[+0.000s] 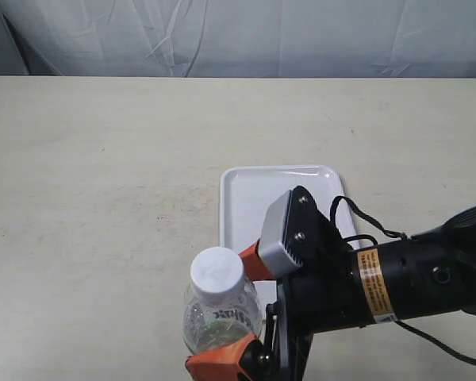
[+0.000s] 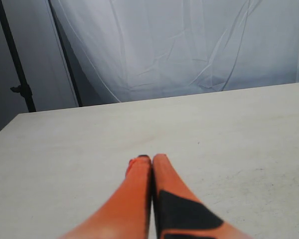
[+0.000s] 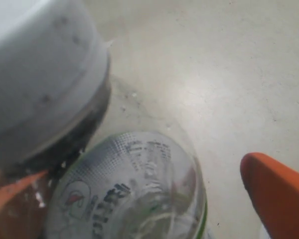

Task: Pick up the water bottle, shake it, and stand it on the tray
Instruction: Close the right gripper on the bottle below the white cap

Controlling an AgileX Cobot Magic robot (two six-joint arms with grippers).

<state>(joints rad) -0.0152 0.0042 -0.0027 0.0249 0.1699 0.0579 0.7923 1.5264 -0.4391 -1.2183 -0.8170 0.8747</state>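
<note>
The water bottle [image 1: 220,311], clear with a white cap and a green-edged label, stands on the table within my open right gripper [image 1: 224,313]. An orange finger [image 1: 252,260] sits on each side of its body. The bottle stands just off the near left corner of the white tray [image 1: 254,202], which lies flat on the table with nothing on it. Seen from the right wrist, the cap [image 3: 40,79] is very close and there is a clear gap between the bottle and the right-hand finger. My left gripper [image 2: 150,159] is shut on nothing above bare table and does not show in the exterior view.
The beige table [image 1: 103,198] stretches wide to the left and behind the tray. A white curtain [image 1: 238,36] hangs along its far edge. A dark stand pole [image 2: 15,64] rises beyond the table corner in the left wrist view.
</note>
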